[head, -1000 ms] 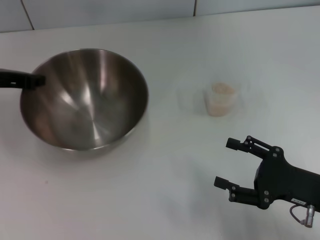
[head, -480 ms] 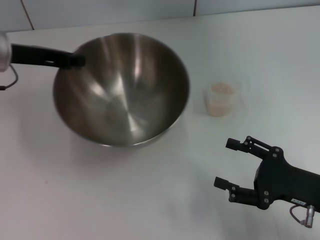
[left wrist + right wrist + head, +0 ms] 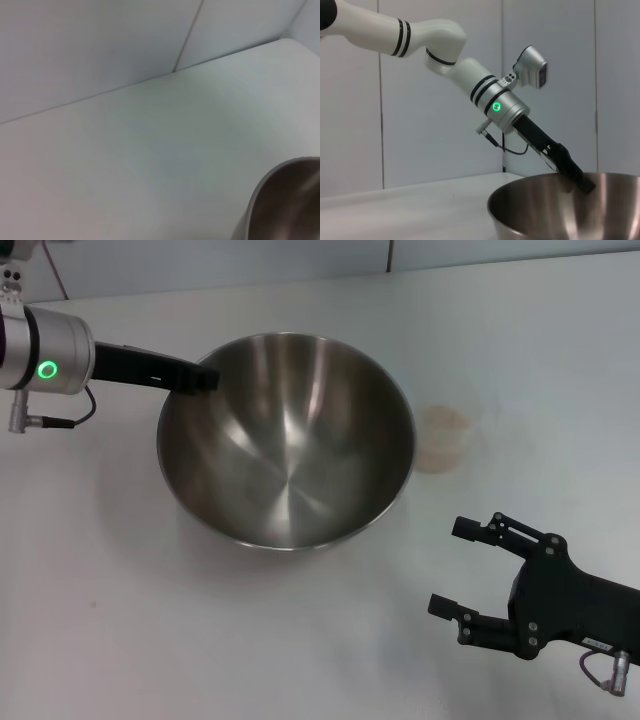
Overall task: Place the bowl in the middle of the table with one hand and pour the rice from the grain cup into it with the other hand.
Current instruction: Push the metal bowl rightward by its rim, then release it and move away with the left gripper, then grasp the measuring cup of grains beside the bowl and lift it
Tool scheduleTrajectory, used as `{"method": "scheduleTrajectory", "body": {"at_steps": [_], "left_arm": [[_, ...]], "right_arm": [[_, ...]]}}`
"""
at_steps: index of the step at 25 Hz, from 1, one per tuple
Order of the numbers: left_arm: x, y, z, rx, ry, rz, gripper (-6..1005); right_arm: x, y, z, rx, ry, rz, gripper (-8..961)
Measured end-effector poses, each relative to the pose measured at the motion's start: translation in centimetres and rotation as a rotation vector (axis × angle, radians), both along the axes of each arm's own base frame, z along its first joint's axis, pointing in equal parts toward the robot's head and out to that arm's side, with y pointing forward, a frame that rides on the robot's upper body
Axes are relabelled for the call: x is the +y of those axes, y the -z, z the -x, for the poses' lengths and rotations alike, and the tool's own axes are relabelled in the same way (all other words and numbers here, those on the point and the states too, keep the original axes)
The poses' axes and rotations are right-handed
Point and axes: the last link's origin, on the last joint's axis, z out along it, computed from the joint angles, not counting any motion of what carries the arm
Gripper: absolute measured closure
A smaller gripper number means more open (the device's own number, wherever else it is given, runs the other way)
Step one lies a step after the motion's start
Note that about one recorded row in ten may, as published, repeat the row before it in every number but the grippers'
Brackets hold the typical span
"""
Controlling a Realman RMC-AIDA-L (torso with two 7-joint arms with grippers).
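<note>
Nearest the head camera, at about five o'clock on the counter (image 3: 560, 360), the right gripper (image 3: 455, 568) hangs low with its fingers spread wide and nothing between them. It looks parked there, out of the bowl's way, with its open fingers pointed across the counter, ready for the cup.

Around the middle of the view sits the bowl (image 3: 290, 445), tipped a little, its steel inside bare. The left gripper (image 3: 200, 378) reaches in from ten o'clock and is closed on the bowl's rim on that side, a one-sided hold that would explain the tilt.

Just beyond the bowl's edge at two o'clock stands the grain cup (image 3: 445, 440), upright, with the rice (image 3: 445, 422) in it, apart from both grippers. Judging by this, the bowl is nearly placed and the pouring has not begun.
</note>
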Motion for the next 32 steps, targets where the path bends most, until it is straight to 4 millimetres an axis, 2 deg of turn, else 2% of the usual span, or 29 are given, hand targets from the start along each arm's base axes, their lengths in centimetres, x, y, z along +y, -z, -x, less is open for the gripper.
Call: {"method": "scheduleTrajectory", "body": {"at_steps": [13, 17, 19, 21, 22, 23, 24, 27, 28, 29, 32], "left_arm": [[-0.6, -0.1, 2.2, 0.018, -0.013, -0.039, 951], [-0.9, -0.4, 2.1, 0.001, 0.017, -0.036, 829], [-1.5, -1.6, 1.5, -0.027, 0.083, -0.034, 768], [-2.3, -2.8, 0.9, -0.037, 0.157, -0.031, 651], [-2.3, -2.8, 0.9, -0.037, 0.157, -0.031, 593], [-3.6, -3.8, 0.6, -0.042, 0.255, -0.028, 535], [-3.6, -3.8, 0.6, -0.042, 0.255, -0.028, 516], [-5.5, -4.8, 0.8, -0.064, 0.353, -0.044, 457], [-6.8, -5.5, 1.4, -0.075, 0.393, -0.062, 438], [-6.8, -5.5, 1.4, -0.075, 0.393, -0.062, 419], [-8.6, -6.4, 2.7, -0.055, 0.447, -0.087, 360]], "right_arm": [[0.0, 0.0, 0.0, -0.001, -0.002, 0.001, 123], [0.0, 0.0, 0.0, -0.001, -0.002, 0.001, 123], [0.0, 0.0, 0.0, 0.001, 0.002, -0.002, 124], [-0.1, 0.0, -0.1, 0.003, 0.009, -0.005, 124], [-0.1, 0.0, -0.1, 0.003, 0.009, -0.005, 124], [-0.2, -0.1, -0.2, 0.005, 0.018, -0.012, 124], [-0.2, -0.1, -0.2, 0.005, 0.018, -0.012, 123], [-0.4, -0.4, -0.6, 0.015, 0.049, -0.029, 123], [-0.7, -0.8, -1.1, 0.024, 0.086, -0.065, 123], [-0.7, -0.8, -1.1, 0.024, 0.086, -0.065, 123], [-0.9, -1.6, -1.8, 0.044, 0.152, -0.140, 123]]}}
